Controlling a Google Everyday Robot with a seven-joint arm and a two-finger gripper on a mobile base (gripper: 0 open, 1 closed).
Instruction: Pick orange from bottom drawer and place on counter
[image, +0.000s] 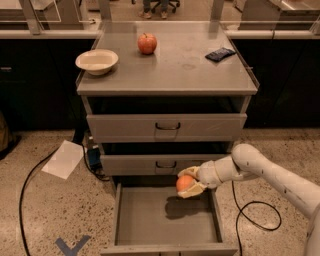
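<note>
End effector (189, 183), orange (182, 183) above bottom drawer (160, 223); apple (147, 43) occupies counter rear, bowl (97, 61) its left edge.

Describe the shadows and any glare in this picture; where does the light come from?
Camera view: the gripper, closed around the orange, casts a dark, soft-edged shadow on the bottom drawer floor just below it, so light likely comes from above. Camera view: the counter shows only a faint pale sheen near its far edge, no hard glare; the gap beneath it is dark.
</note>
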